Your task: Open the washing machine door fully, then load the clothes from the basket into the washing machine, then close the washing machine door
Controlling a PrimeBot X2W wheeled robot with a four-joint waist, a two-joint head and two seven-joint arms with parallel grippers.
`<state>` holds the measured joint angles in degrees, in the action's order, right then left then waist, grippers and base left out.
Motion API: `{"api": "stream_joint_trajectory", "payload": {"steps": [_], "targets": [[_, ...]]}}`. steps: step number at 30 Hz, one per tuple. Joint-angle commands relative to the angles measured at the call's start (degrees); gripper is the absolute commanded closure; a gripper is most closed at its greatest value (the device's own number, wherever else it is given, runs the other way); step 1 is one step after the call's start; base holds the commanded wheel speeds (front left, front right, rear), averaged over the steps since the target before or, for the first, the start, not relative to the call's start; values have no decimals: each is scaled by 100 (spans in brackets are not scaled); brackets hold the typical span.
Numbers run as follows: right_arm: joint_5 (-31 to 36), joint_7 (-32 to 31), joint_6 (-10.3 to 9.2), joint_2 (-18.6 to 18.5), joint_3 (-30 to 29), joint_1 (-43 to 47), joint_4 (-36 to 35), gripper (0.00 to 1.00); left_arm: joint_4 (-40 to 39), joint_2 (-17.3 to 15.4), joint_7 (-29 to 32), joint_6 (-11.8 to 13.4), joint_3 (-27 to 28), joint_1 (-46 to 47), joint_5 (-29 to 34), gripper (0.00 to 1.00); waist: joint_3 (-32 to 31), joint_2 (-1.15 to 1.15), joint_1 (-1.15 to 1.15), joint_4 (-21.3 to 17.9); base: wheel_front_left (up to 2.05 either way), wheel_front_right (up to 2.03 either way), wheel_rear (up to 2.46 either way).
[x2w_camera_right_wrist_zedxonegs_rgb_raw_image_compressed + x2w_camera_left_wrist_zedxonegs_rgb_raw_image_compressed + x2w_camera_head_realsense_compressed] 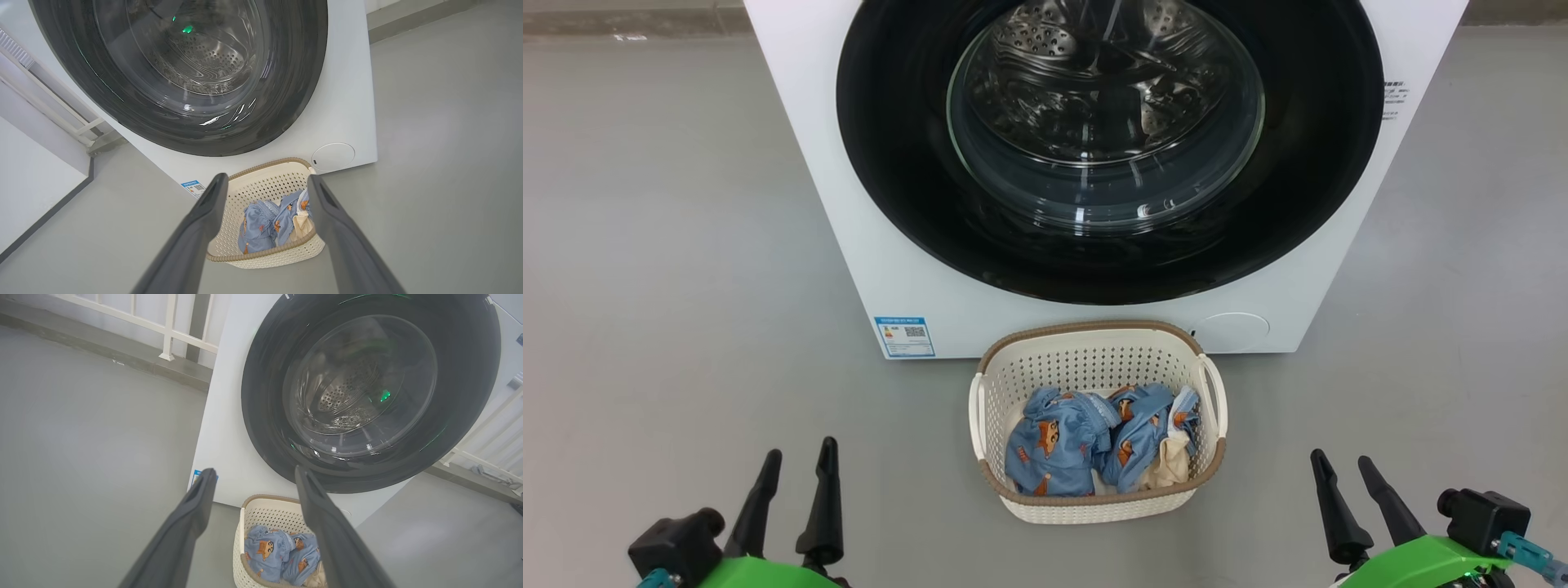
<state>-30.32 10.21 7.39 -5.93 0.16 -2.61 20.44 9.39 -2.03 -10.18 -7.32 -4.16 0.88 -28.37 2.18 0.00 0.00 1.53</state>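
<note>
The white washing machine [866, 245] stands ahead with its round black-rimmed door [1111, 147] lying flush against its front; the steel drum shows through the glass. On the floor right before it sits the cream basket [1094, 359] holding the clothes [1078, 441], light-blue with orange figures plus a cream piece. My left gripper [796, 461] hovers open at the lower left, well left of the basket. My right gripper [1343, 461] hovers open at the lower right. Both are empty. The wrist views show the door [367, 396] [196, 73], basket [265, 510] [261, 183] and clothes [278, 555] [265, 224] between open fingers.
Grey floor [670, 245] spreads on both sides of the machine. A blue label sticker [904, 336] and a round white cap [1232, 332] sit low on its front. White railings [163, 326] and a low kerb stand behind the machine.
</note>
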Motion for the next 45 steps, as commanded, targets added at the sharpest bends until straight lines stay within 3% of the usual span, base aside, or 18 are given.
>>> {"api": "stream_joint_trajectory", "payload": {"steps": [1,25,36,45], "targets": [[186,89,8,-80,143,-214,-119,0,-201,-97,-90,-13,122,111,194,0,0,0,0,-2,0,0,0],[1652,474,10,-139,67,-176,-132,0,-349,-143,-478,-17,11,108,1580,0,21,0,0,14,0,0,0],[1793,479,10,-28,-521,12,-237,0,-308,-140,-482,-17,64,76,1550,0,0,0,0,-22,0,0,0],[1858,479,10,25,-595,39,-284,0,-176,-155,-482,-17,65,92,1735,0,-2,0,0,-68,9,9,-18]]}}
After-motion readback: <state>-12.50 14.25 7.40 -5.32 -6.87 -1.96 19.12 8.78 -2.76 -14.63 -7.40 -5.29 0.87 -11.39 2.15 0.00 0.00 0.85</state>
